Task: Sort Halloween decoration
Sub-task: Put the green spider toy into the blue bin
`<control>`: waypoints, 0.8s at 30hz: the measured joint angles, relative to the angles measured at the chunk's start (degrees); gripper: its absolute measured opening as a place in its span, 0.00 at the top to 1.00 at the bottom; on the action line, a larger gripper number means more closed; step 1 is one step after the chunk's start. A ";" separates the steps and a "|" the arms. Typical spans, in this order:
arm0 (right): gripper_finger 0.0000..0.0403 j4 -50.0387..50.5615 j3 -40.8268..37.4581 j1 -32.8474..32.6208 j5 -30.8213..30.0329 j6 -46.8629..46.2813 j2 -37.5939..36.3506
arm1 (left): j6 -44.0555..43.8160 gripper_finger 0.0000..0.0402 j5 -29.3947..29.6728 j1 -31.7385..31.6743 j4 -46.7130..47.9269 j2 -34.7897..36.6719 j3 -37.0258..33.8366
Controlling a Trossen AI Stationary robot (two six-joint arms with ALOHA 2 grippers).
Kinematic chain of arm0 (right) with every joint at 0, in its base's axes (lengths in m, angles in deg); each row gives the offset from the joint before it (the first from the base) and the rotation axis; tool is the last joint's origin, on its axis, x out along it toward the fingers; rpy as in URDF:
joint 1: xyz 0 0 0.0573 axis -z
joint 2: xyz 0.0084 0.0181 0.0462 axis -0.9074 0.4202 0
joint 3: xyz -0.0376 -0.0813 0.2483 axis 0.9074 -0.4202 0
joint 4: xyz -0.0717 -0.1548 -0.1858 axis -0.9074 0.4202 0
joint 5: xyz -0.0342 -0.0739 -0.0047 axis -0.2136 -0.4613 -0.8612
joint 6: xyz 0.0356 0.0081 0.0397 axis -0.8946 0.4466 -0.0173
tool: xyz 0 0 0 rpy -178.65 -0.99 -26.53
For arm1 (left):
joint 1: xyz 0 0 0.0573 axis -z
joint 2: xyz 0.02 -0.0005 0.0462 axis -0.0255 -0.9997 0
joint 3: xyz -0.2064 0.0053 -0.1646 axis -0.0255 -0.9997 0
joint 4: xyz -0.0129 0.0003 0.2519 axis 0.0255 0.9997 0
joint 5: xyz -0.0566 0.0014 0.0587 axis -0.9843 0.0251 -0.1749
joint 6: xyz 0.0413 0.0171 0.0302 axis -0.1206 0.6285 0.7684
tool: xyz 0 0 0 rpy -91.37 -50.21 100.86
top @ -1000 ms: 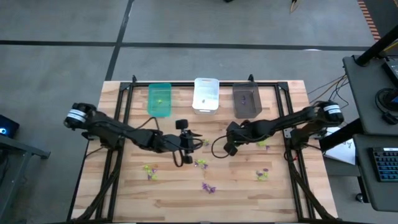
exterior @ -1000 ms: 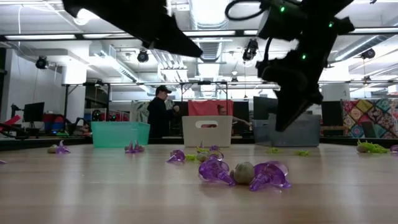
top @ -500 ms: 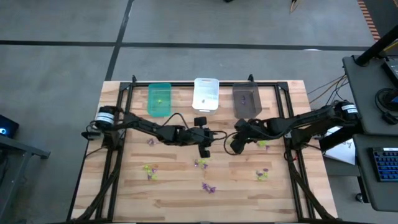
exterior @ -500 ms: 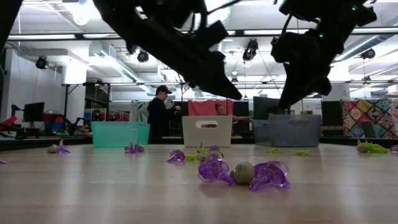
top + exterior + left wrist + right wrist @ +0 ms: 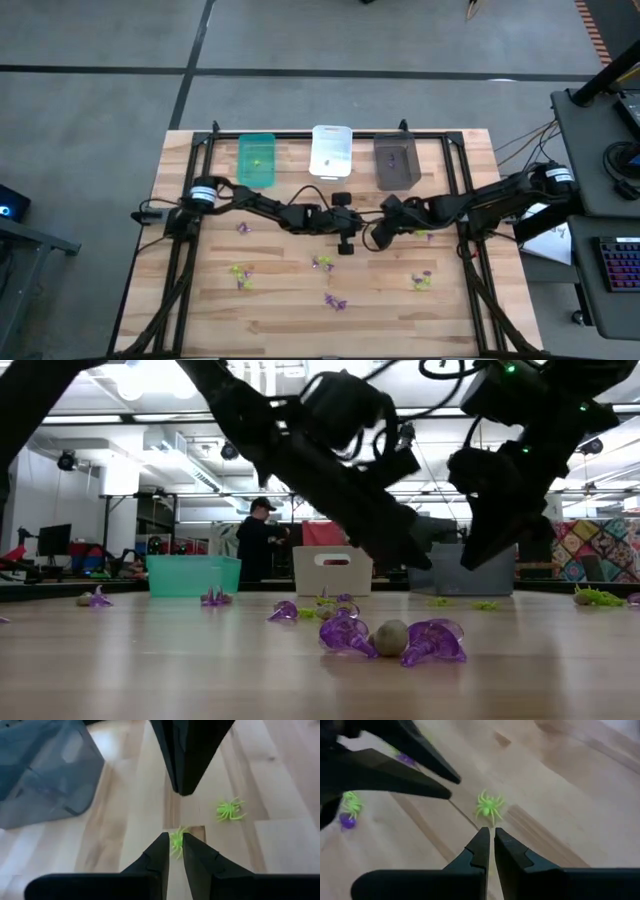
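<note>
Change: left gripper (image 5: 345, 240) is reaching right into frame centre, over a green spider (image 5: 176, 842).
Left grasp: cannot tell if clenched on it.
Right gripper (image 5: 378, 236): staying clenched, empty, just beside.
Meaning: pickup likely beginning.
Room: grippers crowding; grey bin (image 5: 396, 162) above; lower table freer.

Table: wooden slats (image 5: 260, 320), dark frame.
Far edge: green bin (image 5: 256, 160), white bin (image 5: 331, 152), grey bin (image 5: 396, 162), in a row.
Scattered: purple and yellow-green trinkets (image 5: 336, 301) on the near half.
</note>
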 joint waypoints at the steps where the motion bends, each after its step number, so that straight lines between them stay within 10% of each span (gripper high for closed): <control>1: 0.96 -0.03 -0.25 -0.02 0.02 -0.20 0.15 | 0.02 0.91 -0.04 -0.04 -0.14 -0.49 0.31; 12: 0.93 -8.41 -2.19 0.02 -0.49 -3.36 1.97 | -1.74 0.91 -0.91 -1.25 0.06 -4.73 3.33; 24: 0.67 -10.07 -2.54 0.02 -0.25 -7.45 5.55 | -4.10 0.91 -6.04 -2.98 0.76 -5.35 3.11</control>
